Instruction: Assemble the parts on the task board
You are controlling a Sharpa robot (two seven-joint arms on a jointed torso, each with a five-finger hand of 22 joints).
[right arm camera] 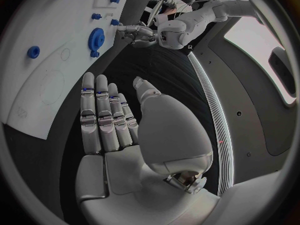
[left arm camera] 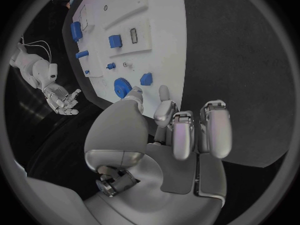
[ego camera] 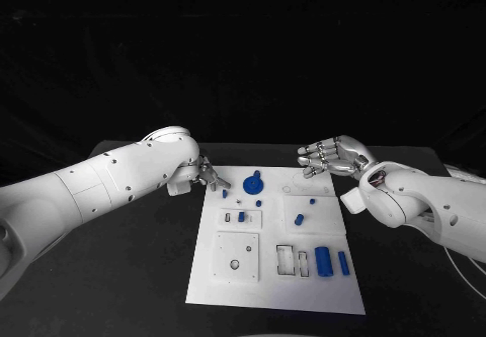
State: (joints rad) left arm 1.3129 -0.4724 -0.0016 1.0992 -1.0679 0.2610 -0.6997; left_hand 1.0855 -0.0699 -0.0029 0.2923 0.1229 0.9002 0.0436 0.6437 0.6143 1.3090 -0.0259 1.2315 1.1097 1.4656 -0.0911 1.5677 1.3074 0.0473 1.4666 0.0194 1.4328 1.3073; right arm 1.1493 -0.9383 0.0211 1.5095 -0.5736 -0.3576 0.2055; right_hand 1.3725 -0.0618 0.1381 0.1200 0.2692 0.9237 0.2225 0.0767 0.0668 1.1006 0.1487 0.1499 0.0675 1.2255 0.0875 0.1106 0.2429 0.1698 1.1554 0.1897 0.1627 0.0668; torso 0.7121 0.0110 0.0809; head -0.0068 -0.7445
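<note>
At the table's centre lies the white task board [ego camera: 279, 281], no writing legible. Left hand [ego camera: 206, 175] hovers at its ten o'clock corner, fingers nearly closed, near the blue gear [ego camera: 253, 184]. Right hand [ego camera: 334, 156], flat and empty, hovers at one o'clock.

The left arm [ego camera: 121, 179] hides most of the left robot hand [ego camera: 206, 175]

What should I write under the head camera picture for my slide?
Two robot hands, left and right, hover by the white task board with blue parts.
</note>
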